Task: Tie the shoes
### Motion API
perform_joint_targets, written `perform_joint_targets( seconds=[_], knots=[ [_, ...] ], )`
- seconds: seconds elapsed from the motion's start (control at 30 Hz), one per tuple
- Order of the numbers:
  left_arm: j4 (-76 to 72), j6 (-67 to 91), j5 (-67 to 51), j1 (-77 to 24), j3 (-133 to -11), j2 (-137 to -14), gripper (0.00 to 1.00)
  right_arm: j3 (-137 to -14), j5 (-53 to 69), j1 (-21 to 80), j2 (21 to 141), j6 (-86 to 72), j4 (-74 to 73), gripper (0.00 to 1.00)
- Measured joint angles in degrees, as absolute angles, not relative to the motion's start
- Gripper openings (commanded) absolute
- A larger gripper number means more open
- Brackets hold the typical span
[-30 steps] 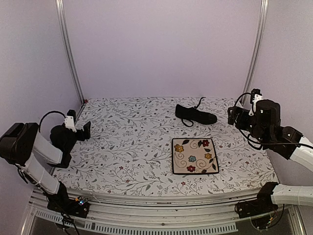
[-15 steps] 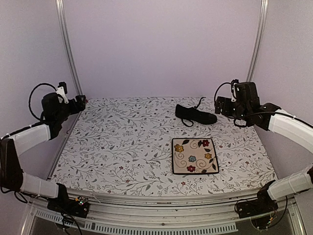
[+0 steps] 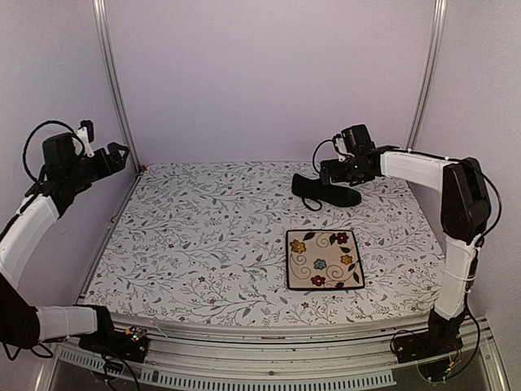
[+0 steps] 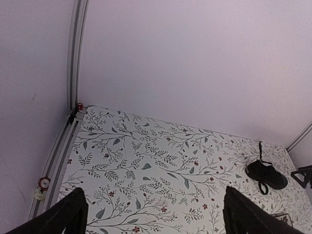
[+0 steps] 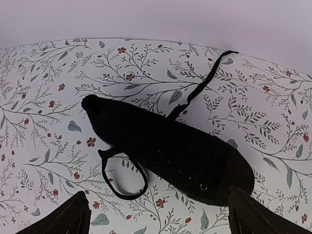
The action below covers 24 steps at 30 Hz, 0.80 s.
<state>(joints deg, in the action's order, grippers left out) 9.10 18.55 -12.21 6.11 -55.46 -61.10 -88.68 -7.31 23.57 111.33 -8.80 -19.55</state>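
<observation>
The black shoe (image 3: 326, 191) lies on the flowered tabletop at the back right, toe to the right. It fills the right wrist view (image 5: 170, 148), with one thin lace (image 5: 202, 85) trailing away toward the wall and another forming a loop (image 5: 122, 183) beside it. My right gripper (image 3: 330, 173) hovers just above the shoe, open and empty, its fingertips (image 5: 73, 214) wide apart. My left gripper (image 3: 114, 155) is raised high at the far left, open and empty (image 4: 156, 219). The shoe shows small in the left wrist view (image 4: 265, 175).
A square floral plate (image 3: 324, 259) lies in front of the shoe, right of centre. Metal frame posts (image 3: 114, 81) stand at the back corners against the pale walls. The tabletop (image 3: 212, 236) carries a leaf pattern.
The left arm has lifted from the table's left edge to high at the back left. The right arm has swung left from the right edge to above the shoe. The shoe has not moved.
</observation>
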Motion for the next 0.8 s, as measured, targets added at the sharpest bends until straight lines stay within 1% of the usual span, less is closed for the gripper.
perform_joint_targets(
  seconds=[0.17, 0.37, 0.47, 0.53, 0.6, 0.7, 0.8],
  knots=[
    [11.42, 13.39, -11.2, 6.28, -53.58, -58.87, 0.97, -100.47, -4.56, 22.31, 123.11, -3.75, -20.62, 0.99],
    [11.51, 9.15, -9.78, 6.31, -50.83, -56.88, 0.97, -110.0, 0.05, 20.97, 133.21, 2.46, -22.85, 1.0],
    [11.38, 7.94, -9.39, 6.35, -50.09, -56.55, 0.97, -112.81, 3.16, 20.86, 137.38, 4.38, -23.18, 0.92],
    [11.38, 7.46, -9.19, 6.35, -49.74, -56.6, 0.97, -112.99, 5.5, 20.84, 138.98, 5.32, -23.57, 0.84],
    [11.42, 7.09, -8.91, 6.35, -49.6, -56.66, 0.97, -113.12, 6.37, 20.84, 139.7, 6.26, -23.55, 0.72],
    [11.4, 6.85, -8.49, 6.42, -49.58, -56.9, 0.96, -113.91, 8.05, 20.49, 139.9, 7.62, -23.66, 0.43],
    [11.44, 6.79, -8.27, 6.42, -49.58, -57.49, 0.97, -114.06, 9.39, 20.36, 140.0, 8.23, -23.51, 0.13]
  ],
)
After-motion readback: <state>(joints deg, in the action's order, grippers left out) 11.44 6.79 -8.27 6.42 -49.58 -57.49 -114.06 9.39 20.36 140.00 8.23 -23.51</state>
